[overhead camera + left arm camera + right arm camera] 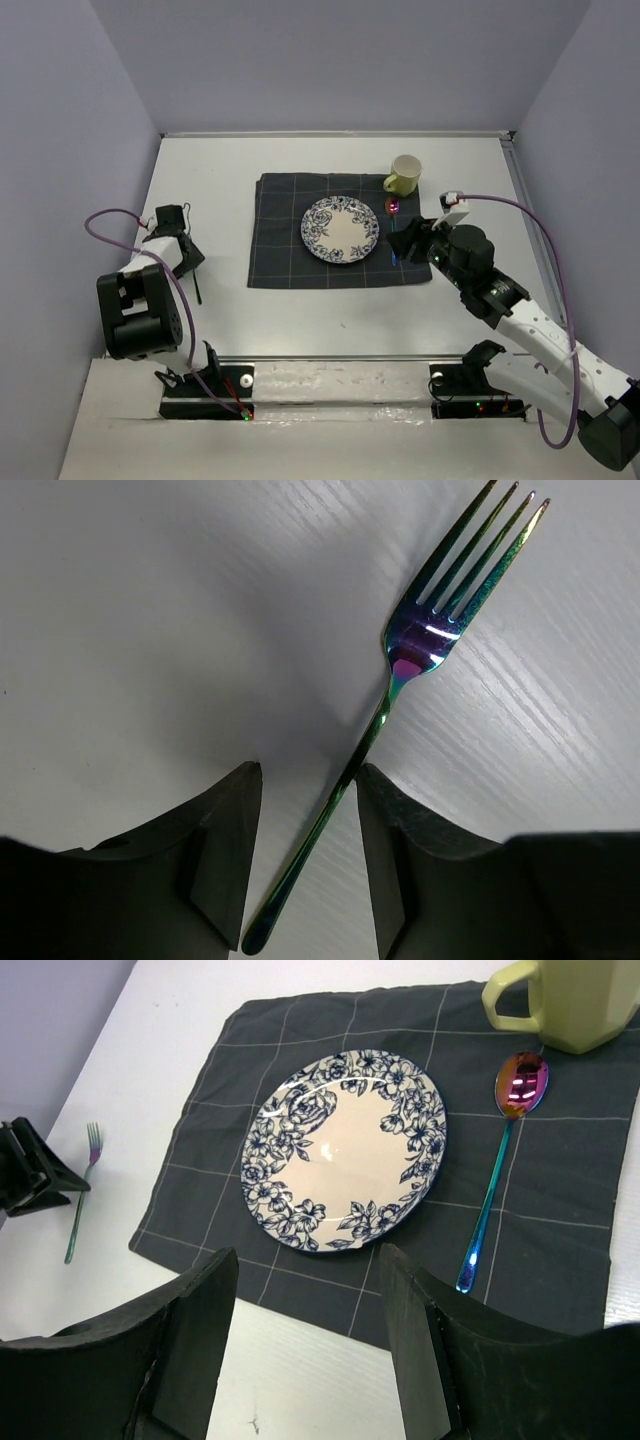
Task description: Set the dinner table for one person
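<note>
The white dinner table (210,170) bears a dark grey gridded placemat (280,240). On it lie a blue-flowered plate (340,229), an iridescent spoon (394,207) right of the plate, and a yellow-green mug (404,175) at the far right corner. An iridescent fork (400,670) lies on the bare table left of the mat (198,288). My left gripper (307,780) is open, low over the fork, with the handle between its jaws. My right gripper (308,1260) is open and empty above the mat's near edge, with the plate (345,1150) and spoon (497,1170) ahead.
Lilac walls enclose the table on three sides. The right gripper (408,238) hovers over the mat's right part and hides some of the spoon's handle. The left gripper (185,252) sits near the table's left edge. Arm bases stand at the near edge.
</note>
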Robot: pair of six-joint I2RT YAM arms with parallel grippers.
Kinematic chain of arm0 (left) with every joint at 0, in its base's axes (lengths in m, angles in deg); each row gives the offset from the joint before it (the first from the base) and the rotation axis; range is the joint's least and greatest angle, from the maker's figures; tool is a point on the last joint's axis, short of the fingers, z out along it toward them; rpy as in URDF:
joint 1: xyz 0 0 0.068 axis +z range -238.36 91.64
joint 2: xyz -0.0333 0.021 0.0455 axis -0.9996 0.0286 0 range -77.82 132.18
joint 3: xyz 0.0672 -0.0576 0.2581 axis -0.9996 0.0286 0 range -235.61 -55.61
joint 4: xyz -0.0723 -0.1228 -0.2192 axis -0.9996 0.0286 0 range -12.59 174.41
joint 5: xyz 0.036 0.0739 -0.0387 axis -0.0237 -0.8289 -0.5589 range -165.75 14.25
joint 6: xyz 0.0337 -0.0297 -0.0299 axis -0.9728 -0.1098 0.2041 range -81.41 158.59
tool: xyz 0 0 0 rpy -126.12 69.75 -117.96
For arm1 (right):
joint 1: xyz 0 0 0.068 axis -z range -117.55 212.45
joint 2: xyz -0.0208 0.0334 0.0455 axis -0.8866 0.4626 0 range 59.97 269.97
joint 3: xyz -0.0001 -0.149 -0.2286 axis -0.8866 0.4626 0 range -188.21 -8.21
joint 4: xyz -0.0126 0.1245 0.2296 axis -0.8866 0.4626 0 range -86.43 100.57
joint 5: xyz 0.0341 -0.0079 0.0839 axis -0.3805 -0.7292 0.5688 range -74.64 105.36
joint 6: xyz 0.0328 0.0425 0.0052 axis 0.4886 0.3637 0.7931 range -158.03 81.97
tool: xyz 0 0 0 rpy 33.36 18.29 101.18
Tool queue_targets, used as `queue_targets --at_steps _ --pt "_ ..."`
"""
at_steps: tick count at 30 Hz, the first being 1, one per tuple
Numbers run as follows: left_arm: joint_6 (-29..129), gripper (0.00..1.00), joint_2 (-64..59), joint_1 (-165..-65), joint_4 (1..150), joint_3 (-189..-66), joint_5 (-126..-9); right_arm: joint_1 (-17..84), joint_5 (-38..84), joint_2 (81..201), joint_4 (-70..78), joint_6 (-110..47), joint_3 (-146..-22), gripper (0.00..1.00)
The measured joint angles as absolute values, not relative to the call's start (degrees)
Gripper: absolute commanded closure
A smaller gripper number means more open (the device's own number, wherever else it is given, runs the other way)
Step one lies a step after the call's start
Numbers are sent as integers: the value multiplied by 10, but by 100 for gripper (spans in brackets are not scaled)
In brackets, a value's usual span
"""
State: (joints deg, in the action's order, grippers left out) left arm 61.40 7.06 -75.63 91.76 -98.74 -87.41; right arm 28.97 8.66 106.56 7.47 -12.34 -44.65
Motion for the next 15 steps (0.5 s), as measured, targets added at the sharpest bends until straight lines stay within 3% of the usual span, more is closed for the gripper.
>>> queue_targets --at_steps 5,7,13,14,15 --pt "605 52 94 -756 904 -1001 -882 290 99 1061 74 -123 -439 36" --pt "600 64 107 -756 900 -1012 -883 290 105 1062 74 -123 -439 36" --pt "589 86 141 -757 879 -1041 -891 290 110 1061 74 -125 -439 36" --pt "585 97 143 -757 876 -1042 -893 290 110 1060 74 -125 -438 36" --pt "585 100 145 -757 874 -1044 -894 290 110 1060 73 -126 -437 36"
